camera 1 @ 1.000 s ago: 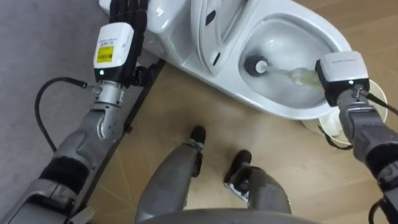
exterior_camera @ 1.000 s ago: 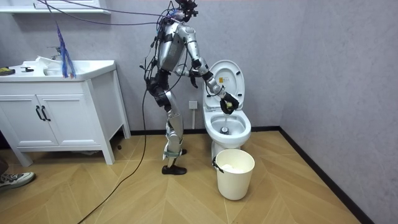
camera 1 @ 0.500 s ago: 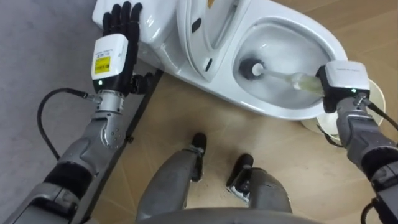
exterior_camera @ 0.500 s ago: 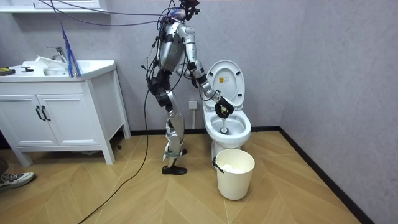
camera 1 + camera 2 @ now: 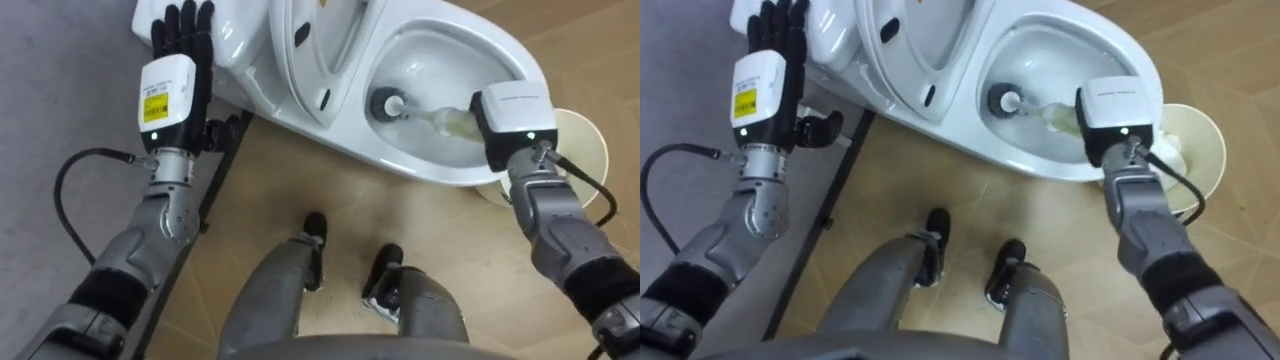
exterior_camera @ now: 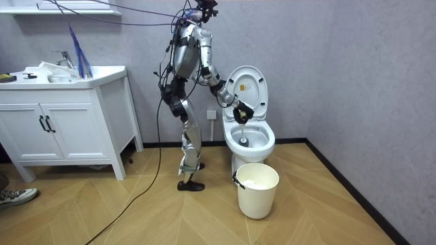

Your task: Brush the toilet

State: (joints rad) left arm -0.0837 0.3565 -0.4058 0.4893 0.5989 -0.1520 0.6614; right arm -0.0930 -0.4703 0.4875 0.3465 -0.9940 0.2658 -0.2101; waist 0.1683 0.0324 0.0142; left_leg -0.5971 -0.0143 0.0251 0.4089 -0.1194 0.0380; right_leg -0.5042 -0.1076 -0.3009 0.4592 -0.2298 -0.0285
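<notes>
Nearest, the right hand (image 5: 508,120) is seen curled round the handle of the brush (image 5: 388,104), whose head is set at the bottom of the toilet bowl (image 5: 440,172). Scrubbing is judged to be in hand; sweeps around the bowl's wall are called for next. Farther off, the left hand (image 5: 180,45) is held empty, fingers straight, beside the tank (image 5: 235,40).
</notes>
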